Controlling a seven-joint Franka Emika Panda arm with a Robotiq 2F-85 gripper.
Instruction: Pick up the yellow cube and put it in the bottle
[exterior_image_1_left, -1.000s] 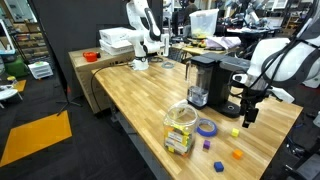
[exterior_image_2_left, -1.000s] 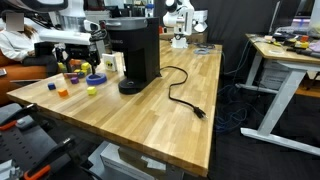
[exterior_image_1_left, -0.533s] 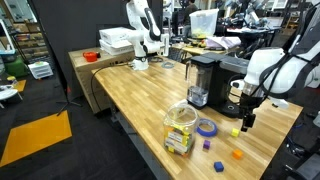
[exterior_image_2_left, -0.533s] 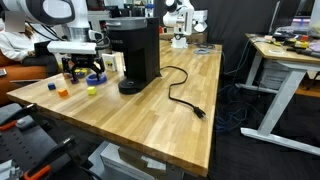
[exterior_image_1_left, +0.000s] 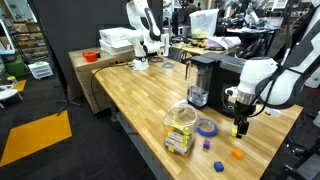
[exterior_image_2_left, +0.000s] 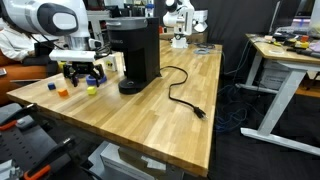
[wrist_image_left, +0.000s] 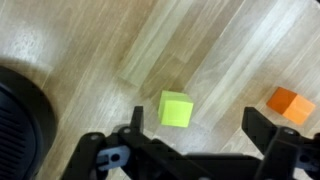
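While the yellow cube lies untouched on the desk, none of the task proper is done. The pincer hangs straight above it, released, its jaws spread wide. In the wrist view the cube sits flat on the wood in the gap between the two fingers, nearer one of them than the other and touching neither. How much height separates fingertips and cube I cannot tell from any view.

An orange cube rests just outside the gap, beyond the finger that is farther from the yellow one. It is close enough that, by my reading, a careless descent could nudge it. A dark round shape fills the opposite edge of the wrist view, and I cannot say what it is.

The bottle stands upright on the desk well apart from the pincer, with a blue tape ring between the two. Yellow-green shows through its clear sides, and its mouth faces up and looks unobstructed.

So the approach appears finished and aligned, and everything else is left: lowering around the cube, clenching on it, lifting, carrying it across to the bottle's mouth and letting go. I judge the task to be at its very beginning — lined up, nothing grasped.
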